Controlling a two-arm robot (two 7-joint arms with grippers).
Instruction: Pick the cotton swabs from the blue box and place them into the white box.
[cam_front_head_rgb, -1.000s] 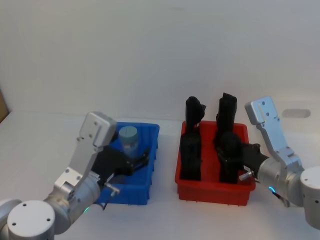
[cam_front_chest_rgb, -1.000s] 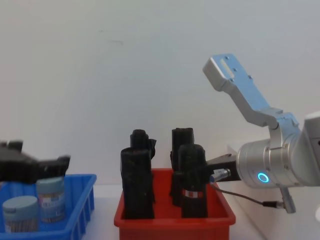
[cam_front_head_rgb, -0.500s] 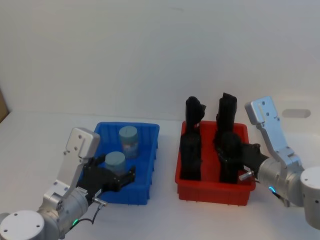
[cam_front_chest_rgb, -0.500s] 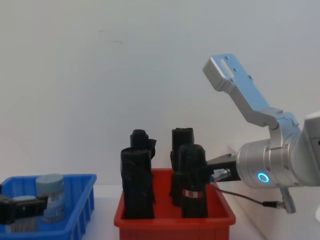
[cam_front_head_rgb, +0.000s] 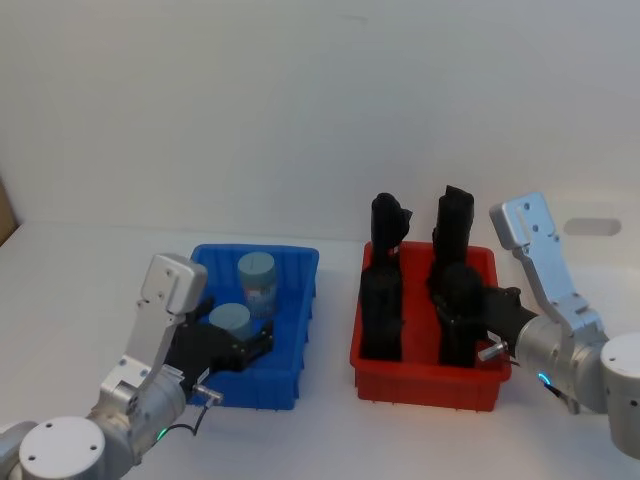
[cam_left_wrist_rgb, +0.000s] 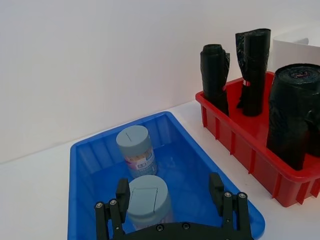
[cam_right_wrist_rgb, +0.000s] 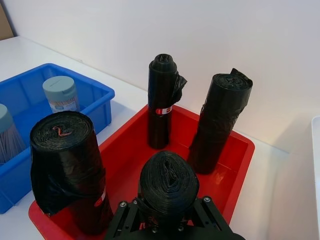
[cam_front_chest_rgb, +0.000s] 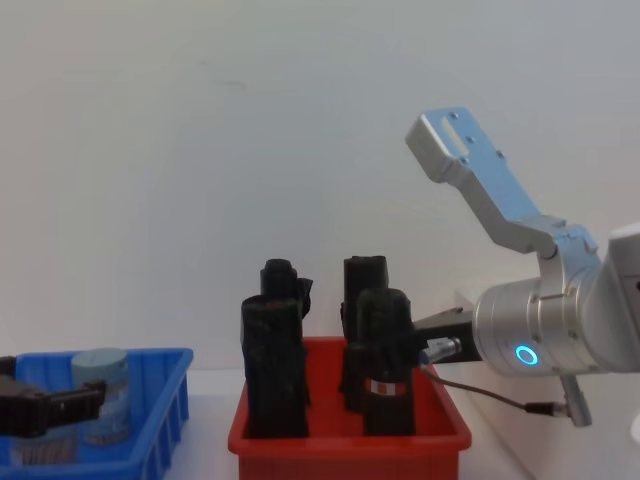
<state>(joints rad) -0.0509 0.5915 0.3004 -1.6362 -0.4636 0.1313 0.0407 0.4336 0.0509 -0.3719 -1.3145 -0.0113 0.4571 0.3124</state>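
Two cotton swabs tubs with grey-blue lids stand in the blue box (cam_front_head_rgb: 300, 300). The far tub (cam_front_head_rgb: 256, 279) stands near the back wall. The near tub (cam_front_head_rgb: 229, 321) is by the front wall. My left gripper (cam_front_head_rgb: 248, 346) is open and low inside the blue box. In the left wrist view the near tub (cam_left_wrist_rgb: 147, 199) stands between its fingers, close against one finger (cam_left_wrist_rgb: 122, 192), not clamped. A corner of the white box (cam_left_wrist_rgb: 300, 44) shows beyond the red bin. My right gripper (cam_front_head_rgb: 478, 312) stays at a black roll.
A red bin (cam_front_head_rgb: 425, 385) to the right of the blue box holds several tall black rolls (cam_front_head_rgb: 382, 315). The nearest roll (cam_right_wrist_rgb: 168, 183) stands right in front of my right gripper. White tabletop lies left of the blue box and in front of both bins.
My left gripper came down from above the blue box, pulled back to its front wall, then eased forward around the near tub. The right arm has not moved.
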